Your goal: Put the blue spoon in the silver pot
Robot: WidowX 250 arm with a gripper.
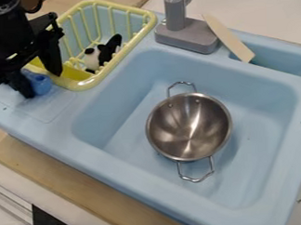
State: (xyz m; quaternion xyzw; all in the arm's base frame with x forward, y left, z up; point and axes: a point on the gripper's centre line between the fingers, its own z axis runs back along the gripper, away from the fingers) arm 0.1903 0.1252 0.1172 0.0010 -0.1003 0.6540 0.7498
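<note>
arm black | rounded housing | curved cable | black end effector, tapered fingers

Beside the sink, we see the end effector spread near a blue object and a yellow rack holding a toy, with the silver pot inside and the grey faucet behind.

Gripper: black, mostly matt. Between its fingers, blue spoon: smooth, plastic in appearance. Just beside the gripper, yellow rack: moulded plastic, slight gloss on rim. Under and around the gripper, extending right of it in view, pale blue sink unit: smooth plastic, low sheen. Well apart from the gripper, pot: polished metal, streaked reflections; its handles, shiny metal wire. Farther up-right, grey tap base: matt, plastic-like. Below the gripper in view, counter strip: wood-grained, matt.
</note>
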